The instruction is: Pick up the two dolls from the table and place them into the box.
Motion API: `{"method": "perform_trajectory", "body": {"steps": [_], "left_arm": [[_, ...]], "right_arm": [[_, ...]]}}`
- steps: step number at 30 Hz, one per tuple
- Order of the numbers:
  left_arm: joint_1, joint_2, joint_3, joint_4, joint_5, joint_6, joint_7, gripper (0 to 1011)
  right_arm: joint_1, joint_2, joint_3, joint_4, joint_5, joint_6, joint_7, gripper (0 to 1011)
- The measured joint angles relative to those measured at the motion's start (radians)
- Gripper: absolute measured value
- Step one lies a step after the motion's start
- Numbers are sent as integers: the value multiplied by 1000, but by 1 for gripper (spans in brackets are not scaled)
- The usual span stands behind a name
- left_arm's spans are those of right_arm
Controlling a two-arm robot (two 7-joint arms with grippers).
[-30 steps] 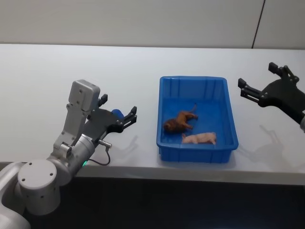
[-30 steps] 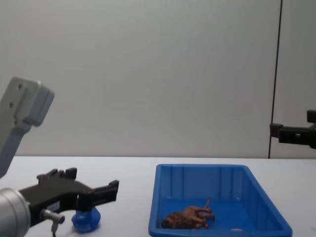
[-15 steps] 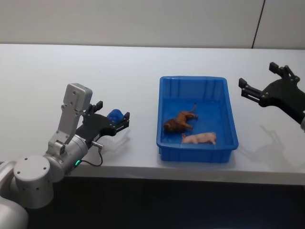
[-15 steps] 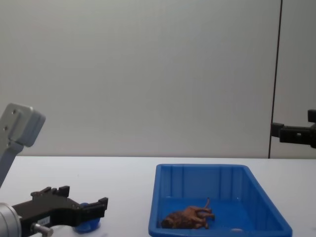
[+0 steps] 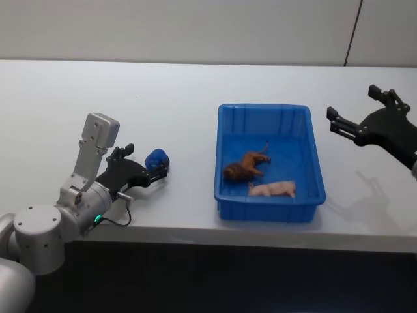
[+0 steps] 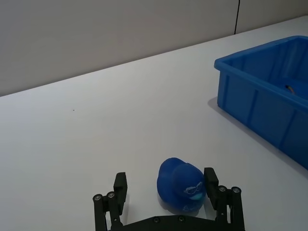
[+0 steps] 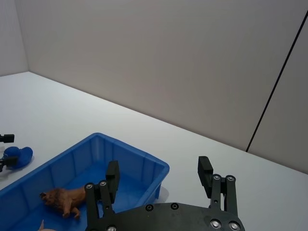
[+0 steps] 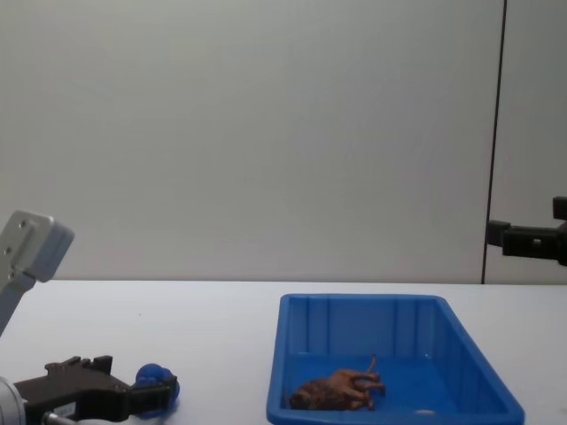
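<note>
The blue duck doll stands on the white table, left of the box. My left gripper is low at the table, open, with the duck between its fingers and close against one of them. The brown four-legged doll lies on its side inside the blue box. My right gripper hangs open and empty in the air to the right of the box.
A pale pink animal figure lies in the box beside the brown doll, near the front wall. The table's front edge runs just below my left arm and the box. A grey wall stands behind the table.
My left arm has dropped and drawn back toward the table's left front, bringing its open fingers down around the blue duck. The right arm has not moved.
</note>
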Motion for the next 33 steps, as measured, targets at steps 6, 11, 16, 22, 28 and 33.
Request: {"method": "perform_trajectory", "body": {"steps": [6,11,16,22,28,33], "left_arm": [[-21,-6,-6,39,0,1,-26,888],[-35,-10,-10,66,0,1,-46,771],[-45,-13,-14,84,1,2,-61,695],[-52,-14,-15,91,4,1,-74,639],[-60,-16,-17,90,14,1,-84,486],[-67,-18,-17,73,24,-1,-92,448]], "right_arm": [[0,0,0,0,0,0,0,1001],[0,0,0,0,0,0,0,1001],[0,0,0,0,0,0,0,1001],[0,0,0,0,0,0,0,1001],[0,0,0,0,0,0,0,1001],[0,0,0,0,0,0,0,1001]]}}
